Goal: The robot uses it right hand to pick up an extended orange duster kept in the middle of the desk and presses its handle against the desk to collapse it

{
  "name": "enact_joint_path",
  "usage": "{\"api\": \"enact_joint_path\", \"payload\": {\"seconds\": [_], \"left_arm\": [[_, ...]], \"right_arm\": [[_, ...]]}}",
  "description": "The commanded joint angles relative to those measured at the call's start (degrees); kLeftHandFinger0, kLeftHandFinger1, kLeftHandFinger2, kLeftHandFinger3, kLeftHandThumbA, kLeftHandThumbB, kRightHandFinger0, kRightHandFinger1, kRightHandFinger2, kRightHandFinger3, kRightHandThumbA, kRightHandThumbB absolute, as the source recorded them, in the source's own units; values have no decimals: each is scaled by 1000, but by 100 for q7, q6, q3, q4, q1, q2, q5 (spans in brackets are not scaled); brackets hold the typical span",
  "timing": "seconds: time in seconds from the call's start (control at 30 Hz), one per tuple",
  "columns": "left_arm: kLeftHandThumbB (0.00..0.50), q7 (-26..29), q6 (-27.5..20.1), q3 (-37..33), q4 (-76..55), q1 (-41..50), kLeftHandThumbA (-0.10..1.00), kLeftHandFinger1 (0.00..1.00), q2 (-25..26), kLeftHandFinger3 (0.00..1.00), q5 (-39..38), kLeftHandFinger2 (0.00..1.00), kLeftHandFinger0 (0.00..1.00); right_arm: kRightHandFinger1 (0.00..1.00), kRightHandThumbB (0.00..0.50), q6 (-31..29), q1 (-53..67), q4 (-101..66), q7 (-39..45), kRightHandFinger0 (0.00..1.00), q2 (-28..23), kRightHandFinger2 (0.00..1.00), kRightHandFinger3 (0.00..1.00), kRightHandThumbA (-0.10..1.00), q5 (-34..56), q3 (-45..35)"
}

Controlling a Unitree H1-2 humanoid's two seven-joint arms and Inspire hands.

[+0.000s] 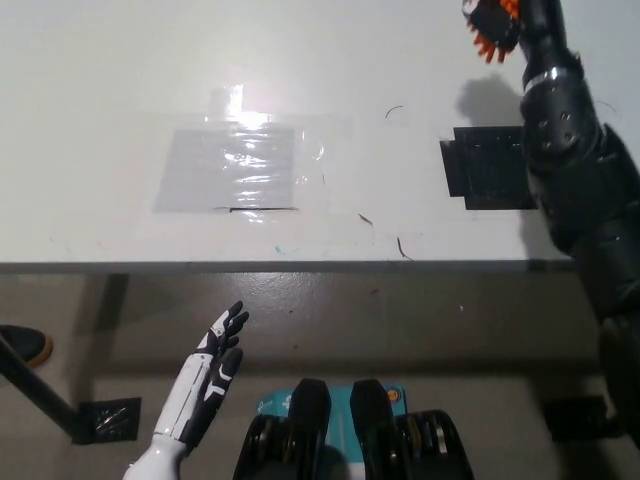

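Note:
My black right hand is raised near the top right edge of the head view, above the far side of the white desk. It is shut on the orange duster, of which only a few orange bristles show around the hand. The duster's handle is hidden. My black right forearm runs down the right side, partly covering a black taped square. My white left hand rests below the desk's front edge at lower left, fingers apart and holding nothing.
A clear plastic sheet is taped flat at the desk's middle. A few small dark scraps lie near the front edge. On the floor are a dark shoe at far left and black tape patches.

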Motion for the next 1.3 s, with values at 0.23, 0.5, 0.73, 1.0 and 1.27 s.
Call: {"api": "enact_joint_path", "payload": {"seconds": [0.23,0.5,0.73,1.0,1.27], "left_arm": [[26,112,-386,38,-81,140,1000,1000,-44,1000,-12,1000,1000],[23,103,-423,31,-94,203,1000,1000,-38,1000,29,1000,1000],[24,93,-382,25,-107,218,1000,1000,-48,1000,43,1000,1000],[20,107,-439,32,-43,190,1000,1000,-71,1000,20,1000,1000],[21,100,-435,30,-62,239,1000,1000,-69,1000,32,1000,1000]], "right_arm": [[25,110,-736,-415,281,-1555,0,188,383,455,-100,790,-192],[145,98,-736,-515,213,-1830,0,221,523,625,-100,950,-43],[88,107,-736,-772,-28,-2037,0,130,426,562,-100,940,101],[56,104,-736,-896,-256,-2092,0,68,385,506,-100,1011,125],[41,99,-736,-824,-299,-2288,0,130,379,505,-100,1089,142]]}}
